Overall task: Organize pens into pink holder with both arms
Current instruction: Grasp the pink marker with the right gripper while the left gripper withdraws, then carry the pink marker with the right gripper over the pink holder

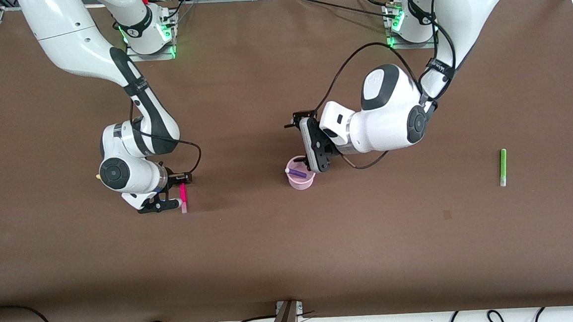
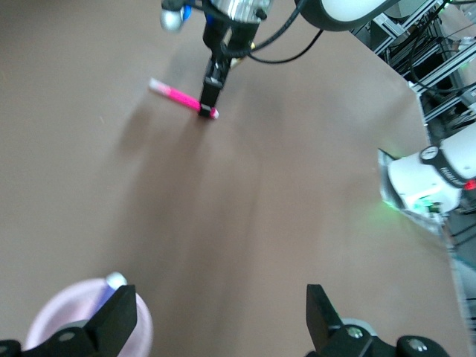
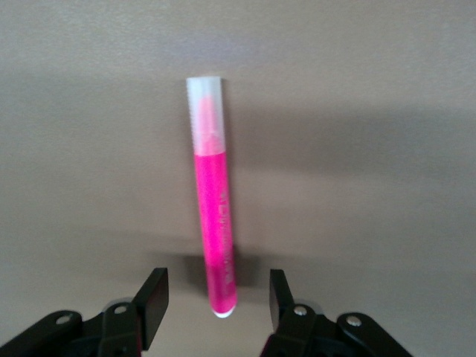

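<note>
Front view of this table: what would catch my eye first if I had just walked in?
Probably the pink holder mid-table with a purple pen in it, and the left gripper open well above its rim. Toward the right arm's end, the right gripper straddles a magenta pen lying on the table, fingers not yet touching it. A green pen lies alone toward the left arm's end.

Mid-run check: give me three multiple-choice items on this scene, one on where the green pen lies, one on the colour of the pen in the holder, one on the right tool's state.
1. The green pen lies:
A. in the holder
B. on the table toward the left arm's end
C. under the right tool

2. The pen in the pink holder is:
A. yellow
B. green
C. purple

3. The right tool is:
A. open astride the magenta pen
B. lifting it
C. over the holder

Key: 1 B, it lies alone on the table there. 2 C, the purple pen rests in the cup below the open left tool. 3 A, gaps show beside the pen lying on the table.
</note>
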